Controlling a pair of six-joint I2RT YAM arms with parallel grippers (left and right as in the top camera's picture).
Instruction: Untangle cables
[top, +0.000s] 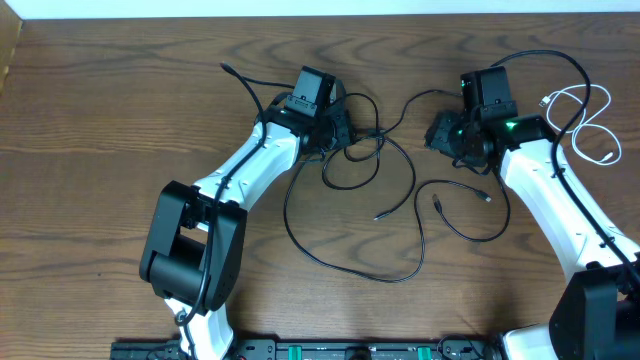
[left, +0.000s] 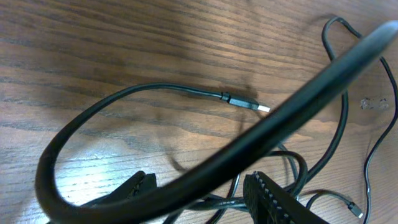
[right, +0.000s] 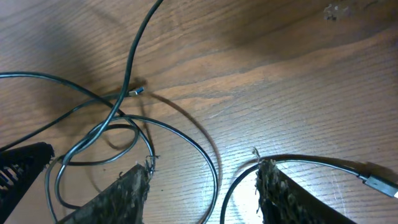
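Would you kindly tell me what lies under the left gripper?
Black cable loops spread out from beneath the left gripper onto the wooden table. From overhead, they can be seen crossing just right of the gripper. The left wrist view shows thin strands running between its open fingers.

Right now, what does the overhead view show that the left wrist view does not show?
Only overhead: the white cable lying apart at the far right, and the right gripper. Only left wrist: the metal tip of a black cable's plug, seen close. Both: the black cables looped on the wooden table near the left gripper.
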